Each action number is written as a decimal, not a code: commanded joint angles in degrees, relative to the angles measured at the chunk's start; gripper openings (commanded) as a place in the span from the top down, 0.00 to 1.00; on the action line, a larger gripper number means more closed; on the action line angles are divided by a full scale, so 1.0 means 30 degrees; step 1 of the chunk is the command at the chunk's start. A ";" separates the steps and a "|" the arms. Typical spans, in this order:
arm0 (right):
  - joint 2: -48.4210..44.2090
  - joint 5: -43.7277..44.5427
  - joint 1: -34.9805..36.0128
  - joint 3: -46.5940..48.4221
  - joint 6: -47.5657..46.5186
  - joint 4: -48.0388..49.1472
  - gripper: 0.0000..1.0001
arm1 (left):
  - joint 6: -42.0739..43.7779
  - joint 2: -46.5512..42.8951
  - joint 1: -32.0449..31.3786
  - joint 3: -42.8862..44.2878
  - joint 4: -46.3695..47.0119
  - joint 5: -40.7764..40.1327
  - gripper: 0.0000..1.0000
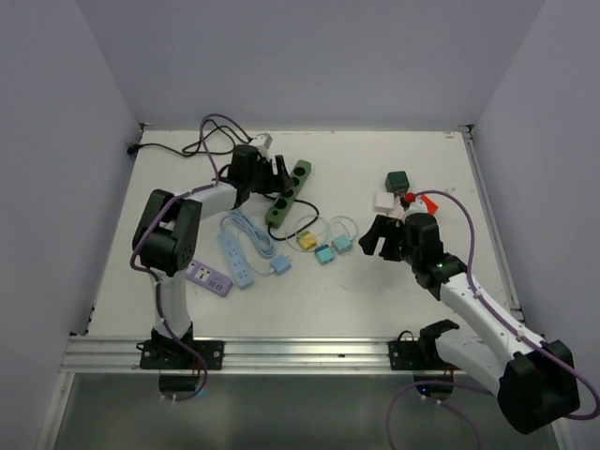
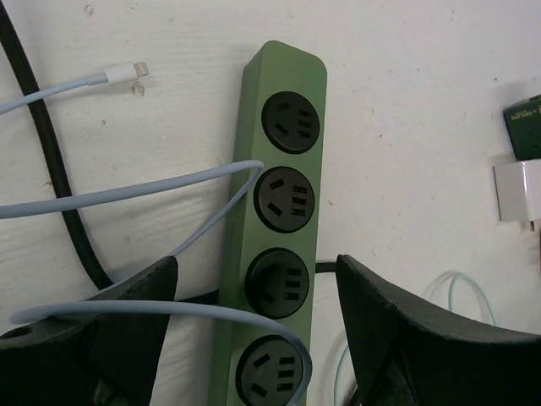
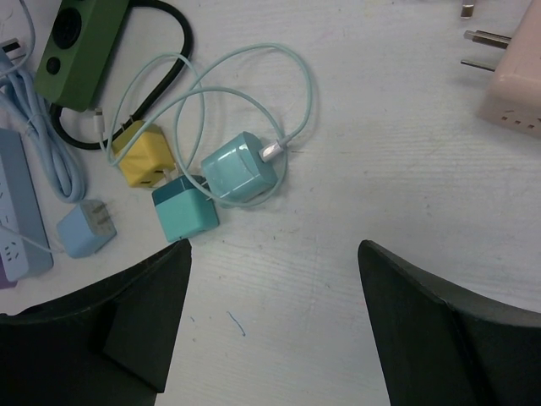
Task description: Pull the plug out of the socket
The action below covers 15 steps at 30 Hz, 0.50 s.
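**Location.** The power strip [image 2: 279, 220] is lying flat on the surface [image 1: 375, 300], slightly left of centre, directly under the left hand [image 2: 255, 266]. All four outlets showing in the left wrist view are sitting empty. No plug is showing in them, and the rest of the strip is running out of that view.

**Hand state.** The left hand is standing open, one finger on each side of the strip, gripping nothing. The right hand [image 3: 275, 245] is also open and empty, hovering over bare surface near the loose chargers.

**Handling.** The strip is looking like rigid moulded plastic, probably light. It is likely to slide or lift if a tight plug is drawn out, so the body is needing to be held down. A plug would be small, hard and smooth. The best hold is across its flat sides, pulling straight out in line with the pins.

**Obstructions.**
- A pale blue cable [image 2: 127, 190] is looping over the strip and across the lowest outlet, between the fingers, where it is likely to snag.
- The black cord [image 2: 51, 169] is running alongside on the left.
- A white charger [image 2: 516, 190] and a dark green charger [image 2: 524, 127] are lying close together on the right.
- A yellow charger [image 3: 142, 156] and two teal chargers [image 3: 241, 169] are lying near the strip's end.
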 commanded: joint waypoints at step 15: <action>-0.0407 -0.0426 -0.0129 0.1439 -0.0289 -0.1029 0.08 | 0.2637 -0.8138 0.0233 0.4938 -1.2396 -0.9295 0.13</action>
